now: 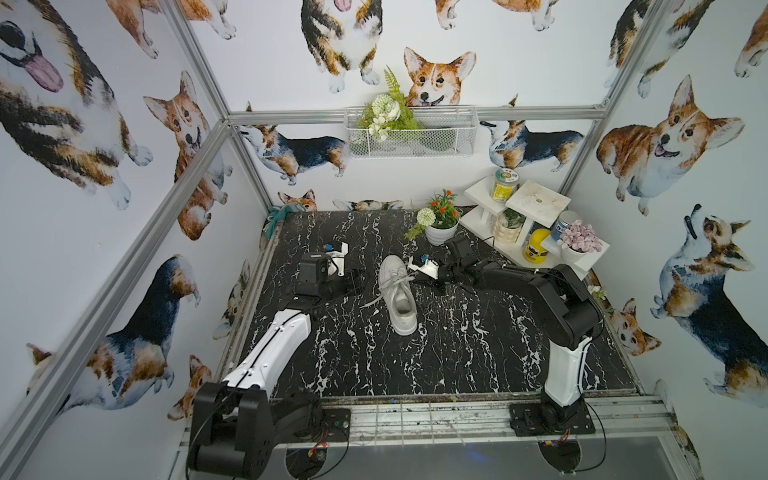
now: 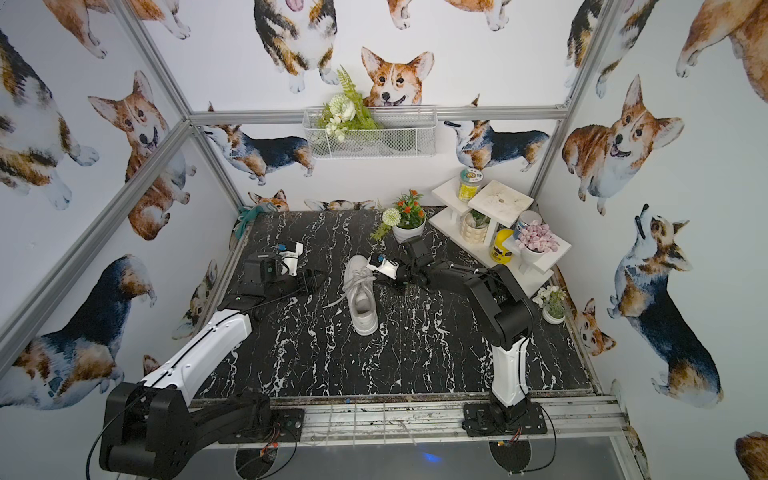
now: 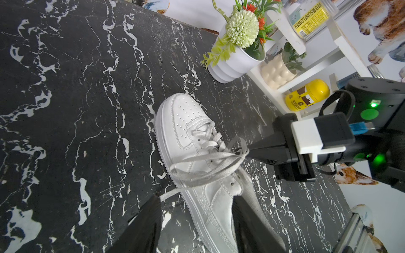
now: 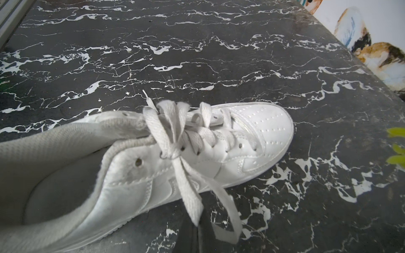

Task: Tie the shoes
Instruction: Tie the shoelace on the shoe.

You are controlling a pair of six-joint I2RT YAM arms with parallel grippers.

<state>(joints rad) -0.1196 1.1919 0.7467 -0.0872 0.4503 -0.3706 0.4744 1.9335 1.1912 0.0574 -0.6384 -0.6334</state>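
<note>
White sneaker (image 1: pixel 397 291) stands mid-way on the black marble table (image 1: pixel 478 353), toe toward the back wall. Its laces (image 3: pixel 210 157) are drawn into a knot. Noted: right gripper (image 3: pixel 248 153) pinched closed on a lace loop; left gripper (image 3: pixel 196 198) jaws apart, just beside the sneaker's flank.

1. the table (image 1: pixel 457 353) in front of the shoe (image 1: pixel 398 299) lies bare, open from the near edge.
2. the far left part is bare too.
3. a flower pot (image 1: pixel 441 233) and a white shelf (image 1: pixel 538 200) crowd the far right corner.
4. the right gripper (image 1: pixel 417 276) lies low just right of the shoe, pinching the laces (image 3: pixel 208 162), and bars that side.
5. the left gripper (image 1: pixel 358 279), fingers apart, sits just left of the shoe.
</note>
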